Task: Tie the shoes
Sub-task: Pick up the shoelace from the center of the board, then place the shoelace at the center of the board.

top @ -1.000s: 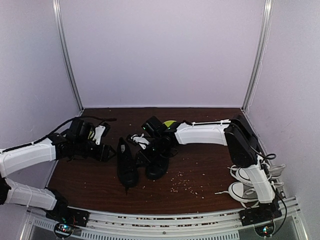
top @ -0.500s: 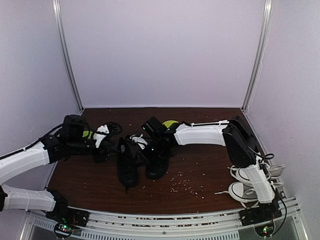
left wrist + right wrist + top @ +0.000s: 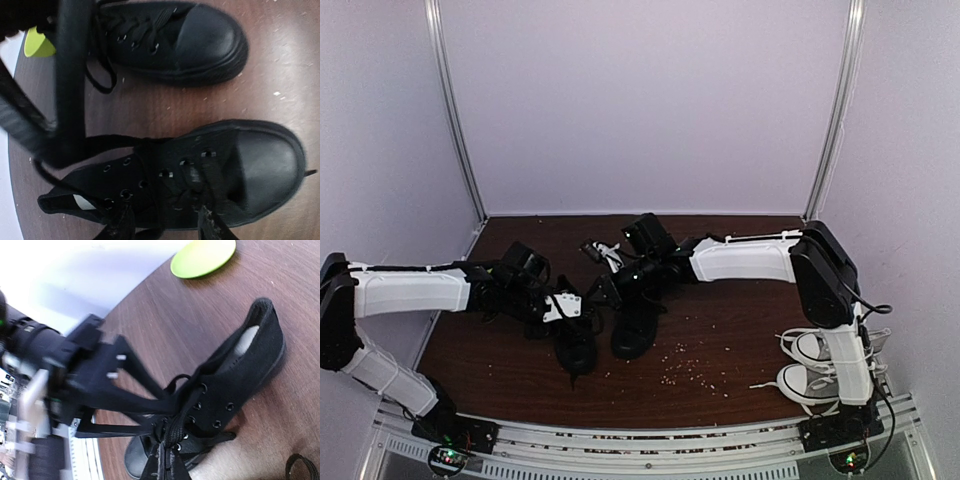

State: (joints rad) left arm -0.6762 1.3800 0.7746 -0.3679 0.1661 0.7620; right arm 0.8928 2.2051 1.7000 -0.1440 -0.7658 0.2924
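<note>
Two black shoes lie side by side mid-table, the left shoe (image 3: 575, 345) and the right shoe (image 3: 634, 328). My left gripper (image 3: 563, 306) hangs over the left shoe (image 3: 200, 175). It is open, with its fingertips (image 3: 210, 226) either side of the shoe's laced part. My right gripper (image 3: 608, 288) is shut on a black lace (image 3: 172, 437) of the left shoe (image 3: 225, 390), drawn up from the eyelets. Another lace strand curves loosely toward the left gripper (image 3: 75, 375). The right shoe (image 3: 175, 40) lies beyond.
A pair of white-laced sneakers (image 3: 810, 365) sits at the table's right edge by the right arm's base. A green plate (image 3: 202, 257) lies at the back. Light crumbs (image 3: 690, 365) are scattered in front of the shoes. White walls enclose the table.
My left arm has swung right from the table's left side to over the left shoe. My right gripper has shifted back and slightly right, keeping the lace.
</note>
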